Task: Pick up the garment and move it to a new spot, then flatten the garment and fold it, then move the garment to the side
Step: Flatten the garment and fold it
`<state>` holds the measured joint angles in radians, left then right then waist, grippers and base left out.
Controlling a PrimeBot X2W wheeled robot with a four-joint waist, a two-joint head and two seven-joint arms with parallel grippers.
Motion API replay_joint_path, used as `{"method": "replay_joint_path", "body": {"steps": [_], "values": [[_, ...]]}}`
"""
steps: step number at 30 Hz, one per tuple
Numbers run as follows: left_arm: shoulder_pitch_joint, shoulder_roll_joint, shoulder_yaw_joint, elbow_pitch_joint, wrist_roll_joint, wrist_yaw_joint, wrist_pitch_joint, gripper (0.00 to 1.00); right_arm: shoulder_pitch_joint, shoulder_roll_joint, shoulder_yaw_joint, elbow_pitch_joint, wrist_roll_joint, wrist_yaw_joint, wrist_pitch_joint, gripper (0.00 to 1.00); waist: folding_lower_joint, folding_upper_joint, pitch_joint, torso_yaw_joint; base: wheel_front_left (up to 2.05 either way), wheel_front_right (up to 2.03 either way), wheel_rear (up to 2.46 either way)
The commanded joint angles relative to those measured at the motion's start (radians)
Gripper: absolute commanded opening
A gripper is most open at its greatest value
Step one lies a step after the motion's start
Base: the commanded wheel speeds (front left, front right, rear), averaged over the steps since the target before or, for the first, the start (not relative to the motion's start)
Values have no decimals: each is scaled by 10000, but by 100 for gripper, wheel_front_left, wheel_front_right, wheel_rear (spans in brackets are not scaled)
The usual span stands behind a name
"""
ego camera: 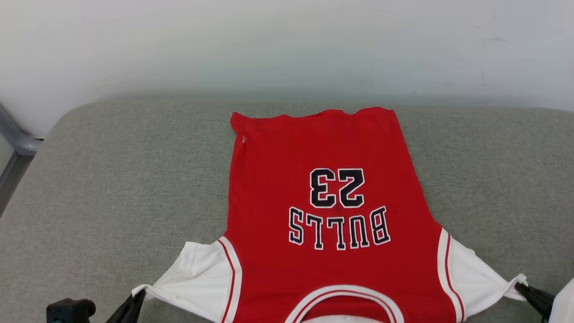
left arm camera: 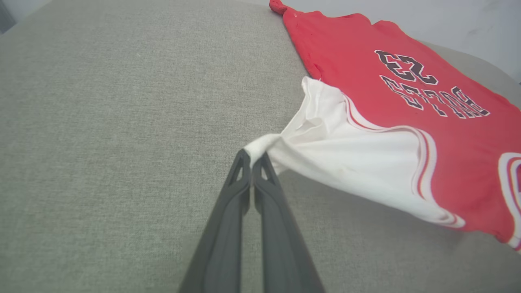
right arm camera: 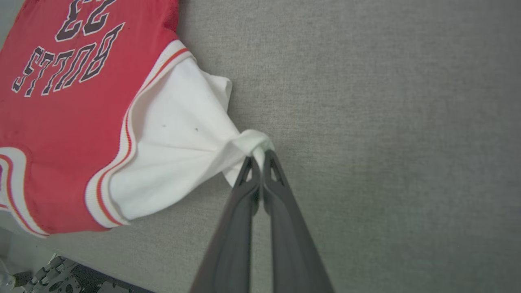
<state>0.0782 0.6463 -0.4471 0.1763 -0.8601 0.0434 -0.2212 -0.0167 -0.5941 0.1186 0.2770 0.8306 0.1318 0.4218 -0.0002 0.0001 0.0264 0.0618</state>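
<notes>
The garment (ego camera: 332, 215) is a red jersey with white short sleeves and black-and-white "BULLS 23" lettering facing up. It is spread on a grey cushion, hem toward the far wall, collar toward me. My left gripper (ego camera: 140, 294) is shut on the tip of the left white sleeve (left arm camera: 346, 158), pulling it taut; its tips (left arm camera: 253, 156) pinch the cloth. On the opposite side, my right gripper (ego camera: 522, 287) pinches the tip of the other white sleeve (right arm camera: 179, 134) in the same way, shut (right arm camera: 258, 159) on the bunched fabric.
The grey cushion (ego camera: 112, 188) stretches wide on both sides of the jersey, ending at a pale wall (ego camera: 287, 45) behind. A grey metal frame (ego camera: 13, 139) sits at the far left edge. The cushion's near edge, with dark machine parts and pale grey floor below it, shows in the right wrist view (right arm camera: 61, 276).
</notes>
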Motion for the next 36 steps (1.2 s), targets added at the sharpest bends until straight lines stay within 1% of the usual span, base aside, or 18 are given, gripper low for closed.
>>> {"method": "replay_joint_path", "body": {"steps": [1,5,7,8,10,14,19,23,24,25,26,27,29,34,35,36], "values": [[222,111,69,-180,-93,124,81,0,314,-50,-120,-187,118,-20,257,0,2,-1,3,17,0,0,0],[593,202,-154,-732,-148,225,450,0,938,11,-371,-726,149,-20,888,0,2,-1,46,17,0,0,0],[619,148,-289,-938,-82,283,585,0,1108,157,-638,-698,152,-20,1215,0,2,-1,79,25,0,0,0],[543,75,-412,-1096,-12,333,655,0,1062,349,-962,-707,74,-17,1547,100,2,-1,142,54,0,0,0],[407,45,-482,-1290,60,371,744,0,836,516,-1208,-960,-10,-15,1799,100,2,-1,246,110,0,0,0],[91,136,-570,-1898,274,476,964,0,356,564,-1644,-1625,-269,-15,2239,100,2,-1,582,355,0,0,0],[-447,240,-761,-3275,473,606,1578,0,-691,586,-2161,-2687,-478,-15,3111,100,2,-1,1408,971,0,0,0],[-910,214,-927,-4372,761,718,1963,0,-1923,688,-2453,-3156,-898,-15,4178,100,2,-1,2206,1591,0,0,0],[-910,214,-927,-4372,761,718,1963,0,-1923,688,-2453,-3156,-898,-15,4178,100,2,-1,2206,1591,0,0,0],[-1008,188,-994,-4623,841,729,2040,0,-2268,710,-2557,-3237,-1052,-15,4498,100,2,-1,2419,1771,0,0,0],[-1183,125,-1131,-5092,946,769,2184,0,-3084,761,-2742,-3252,-1385,-15,5158,100,2,-1,2836,2108,0,0,0],[-1183,125,-1131,-5092,946,769,2184,0,-3084,761,-2742,-3252,-1385,-15,5158,100,2,-1,2836,2108,0,0,0],[-1387,72,-1236,-5461,1045,752,2340,0,-3888,753,-2904,-3102,-1776,-15,5832,100,2,-1,3304,2472,0,0,0],[-1780,-93,-1587,-6068,1269,647,2677,0,-5809,563,-3137,-2482,-2895,-15,7215,100,2,-1,4260,3343,0,0,0],[-1925,-184,-1704,-6231,1362,617,2711,0,-6533,472,-3245,-2177,-3275,-15,7593,100,2,-1,4556,3673,0,0,0],[-1974,-228,-1748,-6298,1399,603,2722,0,-6865,435,-3261,-2044,-3488,-15,7753,100,2,-1,4677,3813,0,0,0]]}}
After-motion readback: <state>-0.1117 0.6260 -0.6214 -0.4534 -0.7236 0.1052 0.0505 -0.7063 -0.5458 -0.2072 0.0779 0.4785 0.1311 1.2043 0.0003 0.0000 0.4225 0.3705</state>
